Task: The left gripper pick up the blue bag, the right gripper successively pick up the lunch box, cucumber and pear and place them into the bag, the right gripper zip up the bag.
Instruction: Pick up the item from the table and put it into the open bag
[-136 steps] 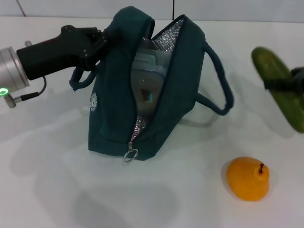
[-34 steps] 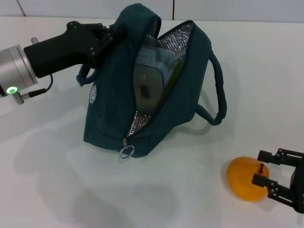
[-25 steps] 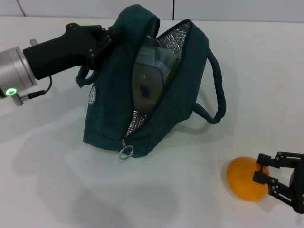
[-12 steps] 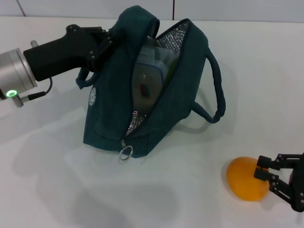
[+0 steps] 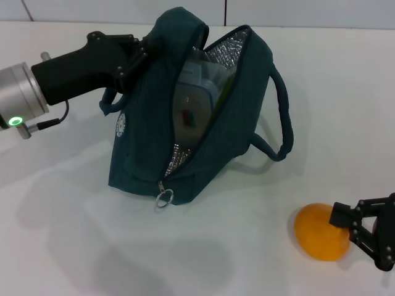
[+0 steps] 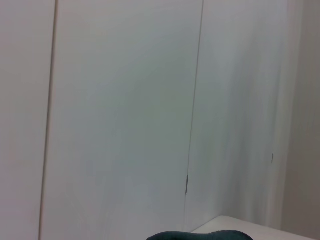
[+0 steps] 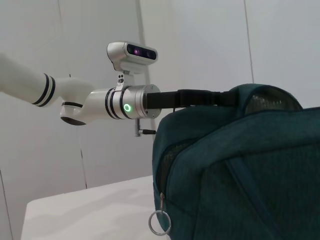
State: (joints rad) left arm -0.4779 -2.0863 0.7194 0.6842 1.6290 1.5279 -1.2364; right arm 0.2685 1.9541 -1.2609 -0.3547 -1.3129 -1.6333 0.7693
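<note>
The blue bag [image 5: 145,142] stands tilted on the white table, its mouth unzipped and the foil lining showing. My left gripper [image 5: 137,54] is shut on the bag's top edge at the left. The same bag [image 7: 240,165] fills the right wrist view, with the left gripper [image 7: 222,97] at its top. Inside lies the lunch box [image 5: 192,102], and a green strip of the cucumber [image 5: 226,86] shows beside it. The pear [image 5: 316,233] rests on the table at the front right. My right gripper [image 5: 349,232] is low beside it, nearly closed, with its fingertips at the pear's right end.
The ring zipper pull [image 5: 163,198] hangs at the bag's front lower corner, also the zipper pull [image 7: 160,226]. One loop handle [image 5: 281,117] droops to the right of the bag. A thin edge of the bag [image 6: 200,235] shows before a white wall.
The right gripper has moved sideways to the pear's right end and turned a good deal. The pear, the bag and the left arm have stayed in place.
</note>
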